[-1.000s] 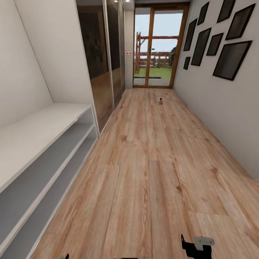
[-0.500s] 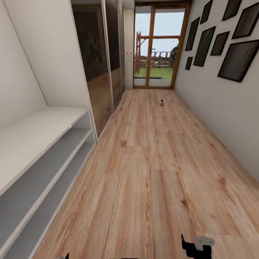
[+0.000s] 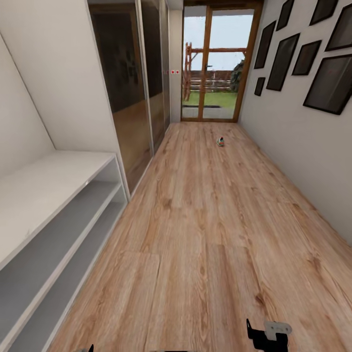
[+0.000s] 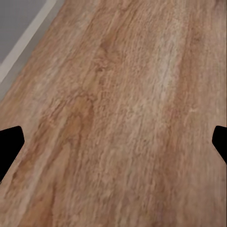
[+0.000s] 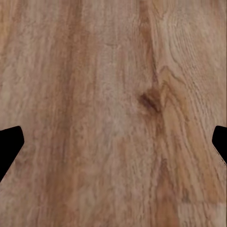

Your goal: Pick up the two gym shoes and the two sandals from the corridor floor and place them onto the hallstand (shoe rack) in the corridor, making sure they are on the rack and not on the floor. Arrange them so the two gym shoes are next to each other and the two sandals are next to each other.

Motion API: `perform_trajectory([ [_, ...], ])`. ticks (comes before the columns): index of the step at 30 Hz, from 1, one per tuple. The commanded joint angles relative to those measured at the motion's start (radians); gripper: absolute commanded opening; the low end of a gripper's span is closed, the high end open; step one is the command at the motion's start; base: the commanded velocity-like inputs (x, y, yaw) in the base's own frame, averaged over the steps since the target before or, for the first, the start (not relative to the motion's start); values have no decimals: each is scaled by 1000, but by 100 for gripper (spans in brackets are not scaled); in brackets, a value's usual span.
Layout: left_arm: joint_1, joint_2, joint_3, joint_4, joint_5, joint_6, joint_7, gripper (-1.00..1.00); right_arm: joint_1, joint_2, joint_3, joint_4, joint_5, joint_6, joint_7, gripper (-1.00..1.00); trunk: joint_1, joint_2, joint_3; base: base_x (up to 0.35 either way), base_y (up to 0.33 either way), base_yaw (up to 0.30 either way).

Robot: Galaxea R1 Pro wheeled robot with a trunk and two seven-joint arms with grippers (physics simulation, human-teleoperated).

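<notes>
Far down the corridor, at about 12 o'clock in the head view, a small white object with green and red-orange spots (image 3: 221, 142) lies alone on the light-brown wood-grain plank floor (image 3: 205, 234). It is probably one of the gym shoes, but it is too small here to be sure. It rests a little toward the right-hand wall, well apart from the robot and well apart from the wide light-grey shoe rack with open shelves (image 3: 54, 215) at 9 o'clock.

The step in hand seems to be the drive toward this shoe. To do it well, I would keep the shoe near the middle of the head view, stay clear of the rack's front edge on the left, and stop early enough that the shoe is in front of the base, not under it.

The left hand (image 4: 113, 142) and the right hand (image 5: 113, 142) are both wide open over bare planks and carry nothing.

The floor looks flat and smooth. Dark mirrored sliding doors (image 3: 132, 93) follow the rack at 11 o'clock, a wood-framed glass door (image 3: 217, 63) closes the far end, and black picture frames (image 3: 313, 54) hang at 2 o'clock.
</notes>
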State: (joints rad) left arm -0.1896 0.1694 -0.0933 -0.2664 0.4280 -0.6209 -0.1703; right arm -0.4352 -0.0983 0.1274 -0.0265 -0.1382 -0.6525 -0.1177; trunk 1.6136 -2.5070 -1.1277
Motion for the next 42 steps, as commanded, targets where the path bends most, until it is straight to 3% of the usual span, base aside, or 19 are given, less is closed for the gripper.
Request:
perform_trajectory([
  [1, -1, 1, -8, 1, 11, -3, -3, 100, 0, 0, 9, 0, -9, -3, -2, 100, 0, 0, -1, 339, 0, 0],
  [22, -1, 1, -8, 1, 11, -3, -3, 100, 0, 2, 9, 0, -9, -3, -3, 100, 0, 0, -1, 339, 0, -1],
  [32, -1, 1, -8, 1, 11, -3, -3, 100, 0, 2, 9, 0, -9, -3, -3, 100, 0, 0, -1, 339, 0, -192],
  [42, -1, 1, -8, 1, 11, -3, -3, 100, 0, 2, 9, 0, -9, -3, -3, 100, 0, 0, 0, 339, 0, -16],
])
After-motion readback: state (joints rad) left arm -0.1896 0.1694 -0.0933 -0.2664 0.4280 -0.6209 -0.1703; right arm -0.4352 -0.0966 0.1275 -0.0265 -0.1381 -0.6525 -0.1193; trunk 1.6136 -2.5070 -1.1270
